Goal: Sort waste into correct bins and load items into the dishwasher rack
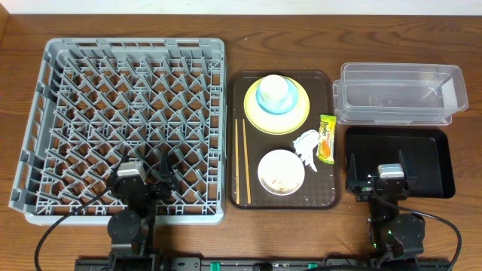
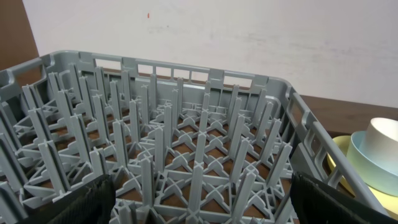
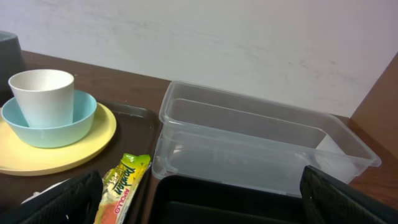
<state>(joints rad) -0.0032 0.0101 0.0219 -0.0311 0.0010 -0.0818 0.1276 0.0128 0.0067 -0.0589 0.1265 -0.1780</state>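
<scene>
My left pincer [image 1: 143, 167] is hanging open over the large grey plastic pegged rack [image 1: 75, 98], my right pincer [image 1: 376, 169] is gaping above the shallow black tray [image 1: 431, 162], with the crumpled white napkin [image 1: 307, 143] lying on the brown tray [image 1: 320, 192].

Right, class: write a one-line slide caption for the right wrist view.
White cup in light blue bowl on yellow plate, snack wrapper alongside, clear tub behind black tray.
</scene>
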